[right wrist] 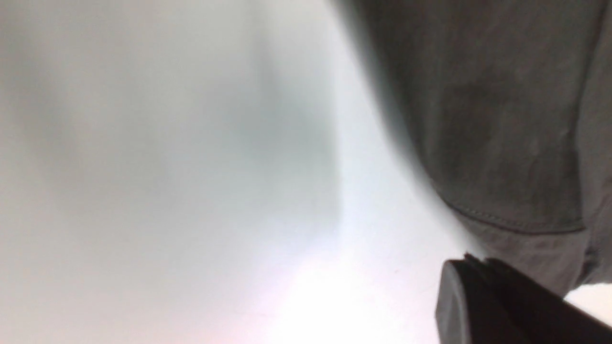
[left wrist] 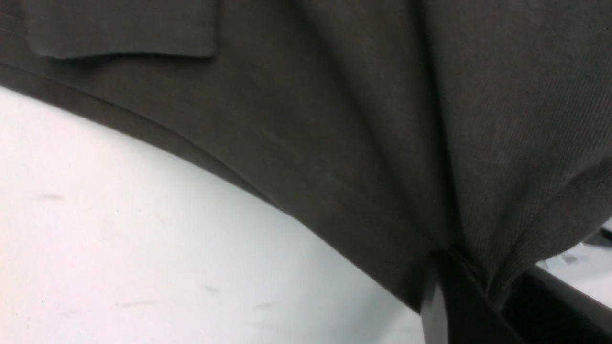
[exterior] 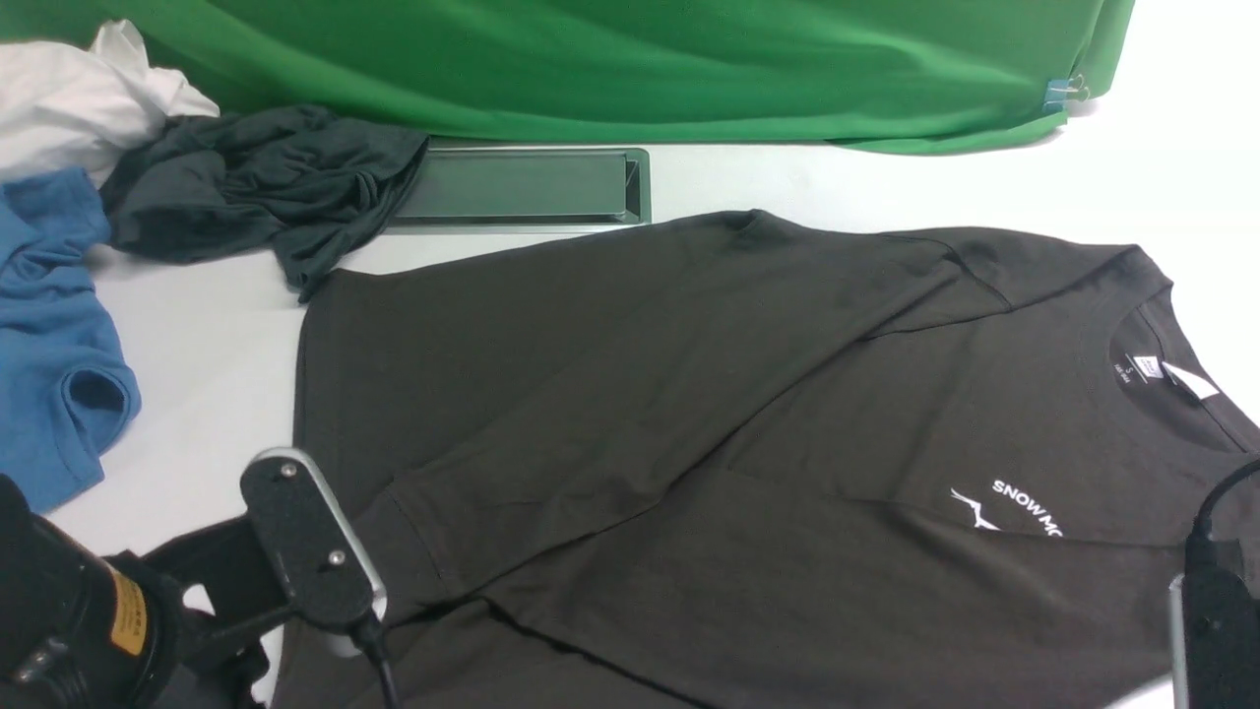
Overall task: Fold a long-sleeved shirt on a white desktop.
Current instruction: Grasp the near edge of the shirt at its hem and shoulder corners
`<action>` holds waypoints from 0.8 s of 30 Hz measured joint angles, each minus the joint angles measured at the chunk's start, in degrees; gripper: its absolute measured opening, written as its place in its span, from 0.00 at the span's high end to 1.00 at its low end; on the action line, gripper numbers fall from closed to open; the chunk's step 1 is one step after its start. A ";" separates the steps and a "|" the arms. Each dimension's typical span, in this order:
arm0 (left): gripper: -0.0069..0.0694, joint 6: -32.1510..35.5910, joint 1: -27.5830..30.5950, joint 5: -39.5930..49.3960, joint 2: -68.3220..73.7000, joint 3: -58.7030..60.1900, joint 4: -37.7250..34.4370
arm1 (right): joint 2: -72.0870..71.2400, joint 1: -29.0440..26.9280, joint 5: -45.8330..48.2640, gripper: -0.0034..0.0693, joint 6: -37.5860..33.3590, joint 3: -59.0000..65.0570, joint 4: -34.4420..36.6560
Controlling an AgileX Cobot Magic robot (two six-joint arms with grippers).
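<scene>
The long-sleeved shirt [exterior: 689, 414], black-brown with a white "SNOW MO…" print, lies spread on the white desktop [exterior: 197, 325]. Its collar is to the right, its hem to the left, and one sleeve is folded across the body. At the near left corner, my left gripper [exterior: 340, 630] is shut on the shirt. The left wrist view shows ribbed fabric [left wrist: 516, 215] pinched between the jaws of the left gripper [left wrist: 492, 296]. My right gripper [exterior: 1216, 630] is at the near right, below the print. In its wrist view the right gripper [right wrist: 471, 263] has its fingers together on the shirt's stitched edge [right wrist: 502, 224].
A crumpled dark grey-teal garment [exterior: 256, 187], a blue garment [exterior: 49, 335] and a white cloth [exterior: 69, 98] lie at the far left. A grey recessed box [exterior: 522, 187] sits behind the shirt, below the green backdrop [exterior: 640, 69].
</scene>
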 joint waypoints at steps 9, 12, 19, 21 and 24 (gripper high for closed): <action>0.83 -0.53 0.00 -5.20 0.00 0.00 -0.04 | 8.03 0.00 -5.69 0.70 -2.25 0.05 2.59; 0.83 -0.53 0.00 -5.20 0.00 0.00 -0.04 | 12.38 0.00 -8.04 0.52 -2.31 0.05 2.72; 0.83 -0.54 0.00 -5.08 0.00 0.00 -0.05 | 19.02 0.00 -11.88 0.50 -2.37 -0.98 -2.25; 0.83 -0.54 0.00 -5.01 0.00 0.00 -0.05 | 19.98 0.00 -12.99 0.55 -2.37 -1.24 -3.85; 0.83 -0.54 0.00 -5.01 0.00 0.00 0.11 | 21.47 0.00 -16.28 0.63 -2.37 -1.58 -6.13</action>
